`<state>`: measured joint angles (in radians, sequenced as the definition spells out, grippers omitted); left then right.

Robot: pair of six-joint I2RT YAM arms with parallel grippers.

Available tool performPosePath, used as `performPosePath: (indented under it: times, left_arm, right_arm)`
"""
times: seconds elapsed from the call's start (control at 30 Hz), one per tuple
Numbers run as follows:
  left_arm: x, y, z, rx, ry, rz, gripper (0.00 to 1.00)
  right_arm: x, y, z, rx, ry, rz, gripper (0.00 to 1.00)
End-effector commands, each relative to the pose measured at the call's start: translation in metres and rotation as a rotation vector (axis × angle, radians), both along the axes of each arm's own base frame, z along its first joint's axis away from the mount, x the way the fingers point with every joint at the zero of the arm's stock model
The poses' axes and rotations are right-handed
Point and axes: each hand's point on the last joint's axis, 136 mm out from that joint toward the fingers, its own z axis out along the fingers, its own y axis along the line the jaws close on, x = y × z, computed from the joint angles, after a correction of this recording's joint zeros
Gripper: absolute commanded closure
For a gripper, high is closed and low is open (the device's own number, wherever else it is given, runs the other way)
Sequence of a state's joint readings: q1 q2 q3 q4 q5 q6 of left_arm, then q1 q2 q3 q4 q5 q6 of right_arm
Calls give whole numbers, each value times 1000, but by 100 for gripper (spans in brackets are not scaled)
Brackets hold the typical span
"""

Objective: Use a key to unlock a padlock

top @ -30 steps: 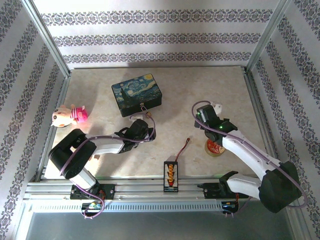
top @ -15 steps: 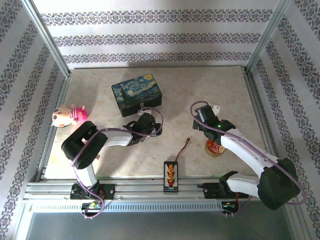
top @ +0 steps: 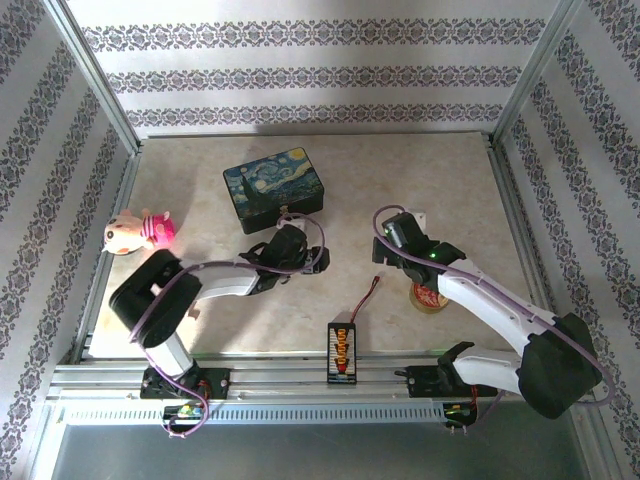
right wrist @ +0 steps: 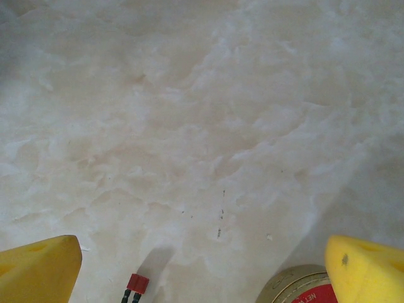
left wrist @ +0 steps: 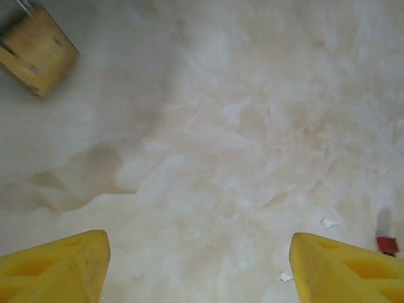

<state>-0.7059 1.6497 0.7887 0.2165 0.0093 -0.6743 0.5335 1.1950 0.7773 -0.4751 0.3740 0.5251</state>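
Padlock, dark marks unreadable

Right claw spread wide; red wire tip, possibly tin.

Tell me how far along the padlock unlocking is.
Nothing looks done yet. Both the left end effector and right end effector are open and empty over the table. The padlock lies ungrasped at the edge of the left wrist view. Grasping the padlock and key, inserting and turning all remain.
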Motion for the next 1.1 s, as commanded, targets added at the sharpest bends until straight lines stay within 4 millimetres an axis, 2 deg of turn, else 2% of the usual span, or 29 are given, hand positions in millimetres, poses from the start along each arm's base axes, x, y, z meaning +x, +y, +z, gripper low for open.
performPosePath:
  times: [0.0, 0.1, 0.17, 0.33, 0.5, 0.73, 1.07]
  left_arm:
    - [-7, 30, 12, 66, 2, 118, 23]
    - [-14, 48, 16, 91, 1, 183, 23]
    - [-18, 59, 12, 118, 22, 221, 24]
    - [-29, 61, -9, 128, 110, 231, 25]
    - [-36, 54, -29, 103, 180, 221, 26]
    - [-31, 37, -46, 104, 211, 156, 29]
    - [-15, -7, -47, 65, 198, -13, 37]
  right_arm:
    - [6, 10, 10, 15, -15, 17, 2]
    - [8, 12, 12, 13, -13, 19, 2]
    - [10, 15, 12, 9, -4, 23, 2]
    - [14, 20, 11, -18, 18, 30, 2]
    - [15, 23, 10, -35, 24, 33, 2]
    - [15, 23, 9, -39, 24, 27, 2]
    - [14, 20, 12, -43, 9, 17, 2]
